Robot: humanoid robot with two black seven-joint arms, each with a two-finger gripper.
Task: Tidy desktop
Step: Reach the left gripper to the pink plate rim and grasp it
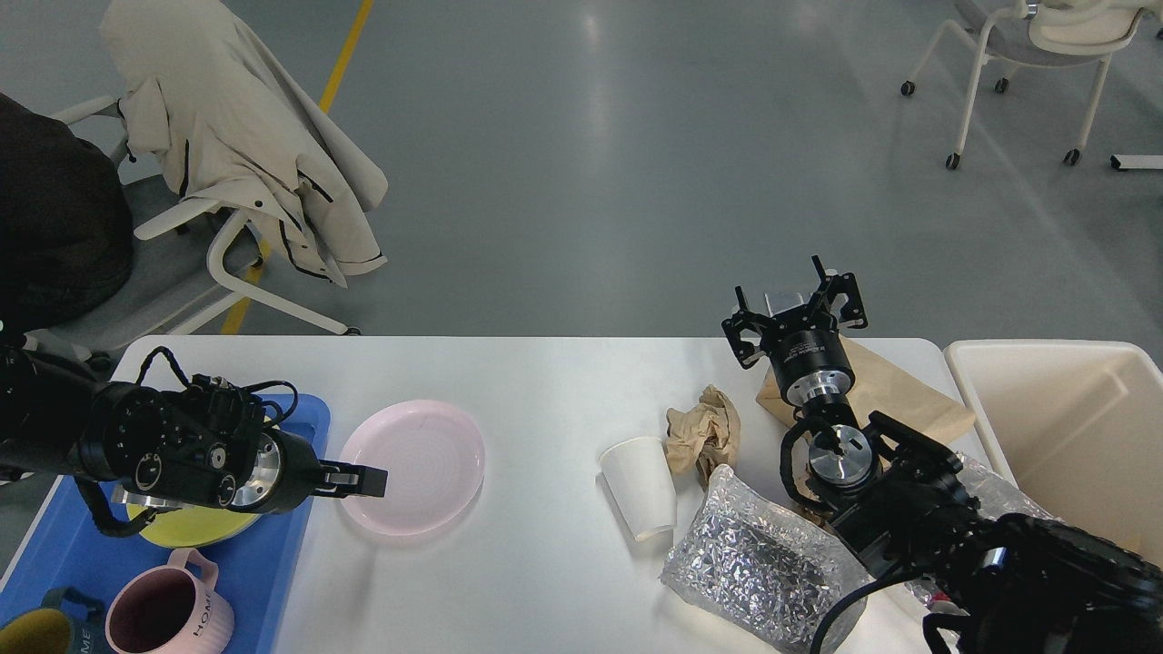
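The large white rectangular desktop (545,381) filled the lower half of the view. At its near right edge lay a crinkled silver foil bag (759,559), with an overturned white paper cup (641,486) and crumpled brown paper (704,431) beyond. Toward the left edge, the left gripper (363,480) reached over the rim of a round pink plate (413,465); how far it was open cannot be told. At the far right corner, the right gripper (795,309) was spread wide, empty, above a flat brown paper bag (895,395).
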